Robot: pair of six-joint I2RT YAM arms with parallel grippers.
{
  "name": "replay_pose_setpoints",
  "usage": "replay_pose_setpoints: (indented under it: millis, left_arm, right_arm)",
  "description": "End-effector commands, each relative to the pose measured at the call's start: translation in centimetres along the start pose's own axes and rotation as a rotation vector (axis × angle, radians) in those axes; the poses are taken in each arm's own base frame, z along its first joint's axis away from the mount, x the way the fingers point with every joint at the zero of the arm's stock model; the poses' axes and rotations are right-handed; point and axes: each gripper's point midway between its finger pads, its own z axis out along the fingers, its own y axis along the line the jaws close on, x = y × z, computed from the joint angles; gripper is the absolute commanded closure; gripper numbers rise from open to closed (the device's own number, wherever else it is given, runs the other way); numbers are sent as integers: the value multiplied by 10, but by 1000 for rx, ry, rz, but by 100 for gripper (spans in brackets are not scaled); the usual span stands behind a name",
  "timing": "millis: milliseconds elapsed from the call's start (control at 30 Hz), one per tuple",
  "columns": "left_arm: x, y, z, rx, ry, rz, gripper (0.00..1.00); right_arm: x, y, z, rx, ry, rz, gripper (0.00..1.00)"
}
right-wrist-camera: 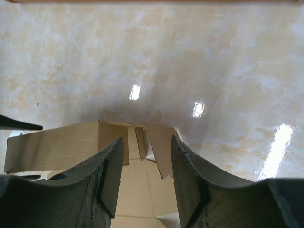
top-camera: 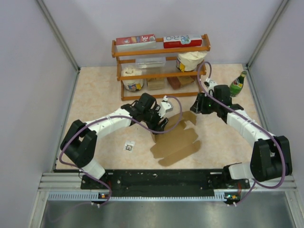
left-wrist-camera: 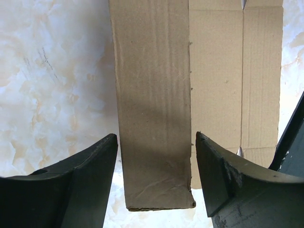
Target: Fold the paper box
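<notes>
My left hand (left-wrist-camera: pixel 156 137) has its two fingers (left-wrist-camera: pixel 90 180) spread wide on either side of one raised side panel (left-wrist-camera: pixel 154 109) of the paper box (top-camera: pixel 175 142). The fingertips sit right at the panel's edges. I can't tell whether they press on it or just bracket it. My right hand (right-wrist-camera: pixel 147 141) is about half open over the far end of the box, with a couple of small end tabs (right-wrist-camera: pixel 159 152) standing in the gap. The thin card doesn't fill the gap, so nothing is clamped there.

The box lies on the table (top-camera: pixel 95 95) between my two arms, in front of the wooden shelf (top-camera: pixel 161 48). A small dark-and-white bit (top-camera: pixel 129 146) lies on the table near its left side, not touching it.

Progress looks early to me. One side wall on the left is up and the far tabs are lifted, but the large panels toward me lie flat and spread out. What's left, as I judge it, is most of the job: raise the other walls, tuck the tabs in, fold the lid over and close it.
</notes>
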Motion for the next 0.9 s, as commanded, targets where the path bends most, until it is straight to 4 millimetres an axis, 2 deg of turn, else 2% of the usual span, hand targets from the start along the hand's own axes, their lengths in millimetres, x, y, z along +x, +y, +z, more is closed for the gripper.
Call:
replay_pose_setpoints:
  millis: [0, 333, 567, 867]
  left_arm:
    - [-23, 0, -9, -15, -48, 17, 29]
    - [-17, 2, -5, -16, -28, 4, 29]
    - [-17, 0, -2, 0, -24, 4, 31]
    - [-16, -1, 1, 20, -15, -1, 42]
  right_arm:
    - [5, 6, -8, -42, 39, -28, 56]
    - [35, -4, -5, -10, 115, -34, 55]
    - [36, -5, -2, -9, 125, -40, 63]
    - [35, -3, -2, -17, 122, -44, 74]
